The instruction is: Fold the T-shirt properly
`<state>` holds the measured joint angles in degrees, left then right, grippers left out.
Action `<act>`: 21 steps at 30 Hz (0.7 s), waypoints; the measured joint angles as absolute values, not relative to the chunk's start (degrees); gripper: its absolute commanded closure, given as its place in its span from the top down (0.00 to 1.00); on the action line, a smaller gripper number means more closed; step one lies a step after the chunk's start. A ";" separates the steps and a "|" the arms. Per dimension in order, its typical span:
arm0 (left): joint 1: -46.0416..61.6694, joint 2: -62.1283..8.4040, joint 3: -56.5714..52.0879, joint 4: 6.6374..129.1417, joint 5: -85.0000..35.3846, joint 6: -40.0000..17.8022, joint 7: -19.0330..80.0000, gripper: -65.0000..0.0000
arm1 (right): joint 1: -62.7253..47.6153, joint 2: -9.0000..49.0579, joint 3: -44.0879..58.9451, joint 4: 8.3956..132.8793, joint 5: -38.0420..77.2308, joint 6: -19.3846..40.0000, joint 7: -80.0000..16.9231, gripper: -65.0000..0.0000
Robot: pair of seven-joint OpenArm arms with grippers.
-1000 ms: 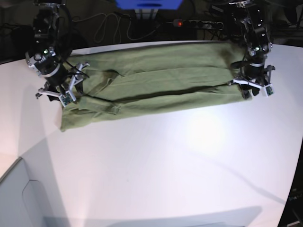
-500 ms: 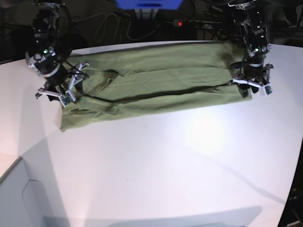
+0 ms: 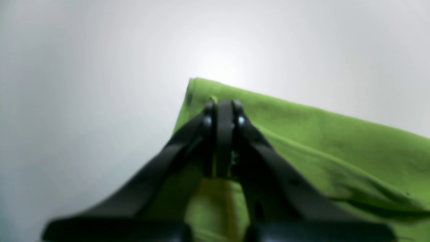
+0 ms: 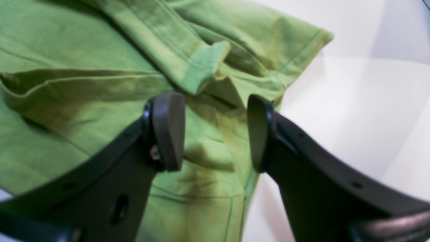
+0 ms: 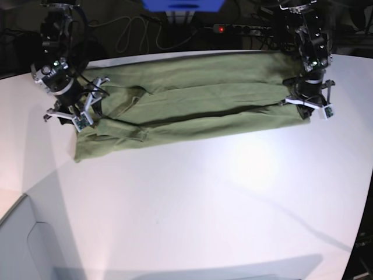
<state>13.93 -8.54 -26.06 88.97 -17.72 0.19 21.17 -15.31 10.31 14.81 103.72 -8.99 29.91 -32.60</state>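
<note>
Lying as a long narrow band across the bench [image 5: 192,192], the T-shirt [image 5: 192,105] appears lengthwise-folded; crosswise folds remain. Left gripper [image 3: 223,104] sits clenched at its corner; right gripper [image 4: 215,131] hovers released above the sleeve end.

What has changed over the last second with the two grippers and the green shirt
The left gripper drew slightly back toward the table's far edge at the sage-green cotton T-shirt's end, jaws shut. The right gripper, open over the other end, and the shirt's long folded shape stayed put.
</note>
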 measured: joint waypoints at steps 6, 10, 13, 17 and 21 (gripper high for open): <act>16.10 -6.96 -26.33 94.56 -17.67 0.34 21.21 0.00 | -15.29 10.28 14.81 103.72 -8.99 29.91 -32.60 0.44; 18.41 -5.85 -26.26 99.88 -17.72 0.21 21.19 0.00 | -15.29 10.28 14.83 103.72 -9.02 29.93 -32.62 0.44; 20.21 -5.32 -26.33 101.32 -17.80 0.16 21.21 0.00 | -15.29 10.13 14.81 103.72 -9.02 29.93 -32.60 0.44; 22.52 -5.19 -26.33 101.32 -17.72 0.01 21.26 0.00 | -15.31 10.15 14.81 104.14 -9.04 29.93 -32.67 0.44; 22.55 -5.50 -26.26 99.77 -17.76 0.08 21.21 0.00 | -15.29 10.15 14.81 106.26 -8.97 29.91 -32.60 0.44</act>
